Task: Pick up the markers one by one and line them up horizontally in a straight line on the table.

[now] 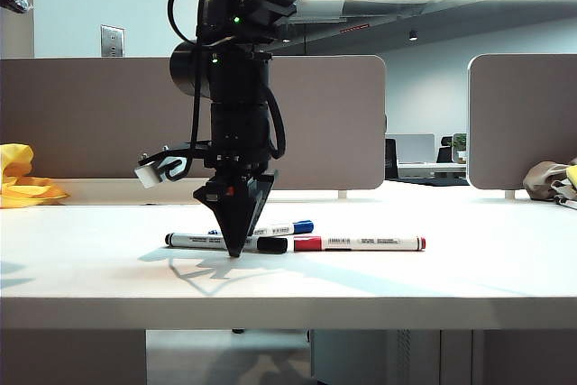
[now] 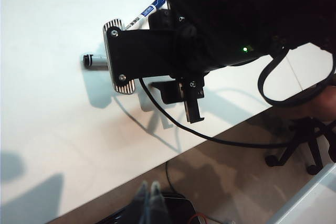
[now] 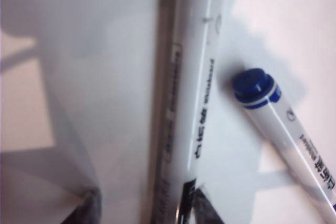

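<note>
Markers number three on the wide white table [image 1: 451, 277], all slim white-barrelled pens with barcode print: one black-capped marker [image 1: 198, 241], one red-capped marker [image 1: 361, 242] and one blue-capped marker [image 1: 293, 227]. In the exterior view the black-capped and red-capped pens lie nearly end to end along one line across the table, their caps meeting near the middle. The blue-capped pen lies just behind that meeting point, slightly angled, its barrel partly hidden behind the arm.

One black arm shows in the exterior view, coming down left of centre. It carries the right gripper [image 1: 236, 250], which points straight down with its tips at the table, over the black-capped marker's barrel. The right wrist view shows that barrel [image 3: 194, 77] running between two dark fingertips [image 3: 89, 208] that stand apart: one sits just beside the barrel, the other has bare table between it and the pen. The blue-capped pen's tail end lies close alongside, apart from the barrel.

The left gripper [image 2: 148, 200] hangs off the table's front edge, its two fingers pressed together with nothing between them.

Two grey divider panels [image 1: 325, 123] stand behind the table.
</note>
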{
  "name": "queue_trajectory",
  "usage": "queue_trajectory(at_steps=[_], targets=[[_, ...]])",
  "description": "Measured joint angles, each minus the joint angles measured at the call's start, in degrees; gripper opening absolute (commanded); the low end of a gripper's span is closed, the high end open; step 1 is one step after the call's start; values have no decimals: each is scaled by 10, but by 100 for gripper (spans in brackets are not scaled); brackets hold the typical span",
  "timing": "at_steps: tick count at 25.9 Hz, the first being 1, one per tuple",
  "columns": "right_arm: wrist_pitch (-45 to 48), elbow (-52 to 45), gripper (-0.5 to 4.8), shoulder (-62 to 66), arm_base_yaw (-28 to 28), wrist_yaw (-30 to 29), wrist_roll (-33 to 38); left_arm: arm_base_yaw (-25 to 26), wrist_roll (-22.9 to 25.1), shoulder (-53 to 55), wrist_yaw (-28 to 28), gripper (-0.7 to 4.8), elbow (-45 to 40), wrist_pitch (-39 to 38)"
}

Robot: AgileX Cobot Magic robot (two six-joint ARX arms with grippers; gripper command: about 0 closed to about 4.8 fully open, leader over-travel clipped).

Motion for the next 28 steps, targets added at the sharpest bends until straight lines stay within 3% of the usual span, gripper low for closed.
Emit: queue_trajectory(at_steps=[3, 6, 28], targets=[[2, 0, 185, 0, 0, 0, 0, 0, 0, 0, 0, -5, 0, 0], [4, 0, 183, 1, 0, 1, 0, 0, 0, 0, 0, -5, 0, 0], [4, 0, 229, 1, -8, 15, 4, 0, 0, 0, 0, -5, 0, 0]])
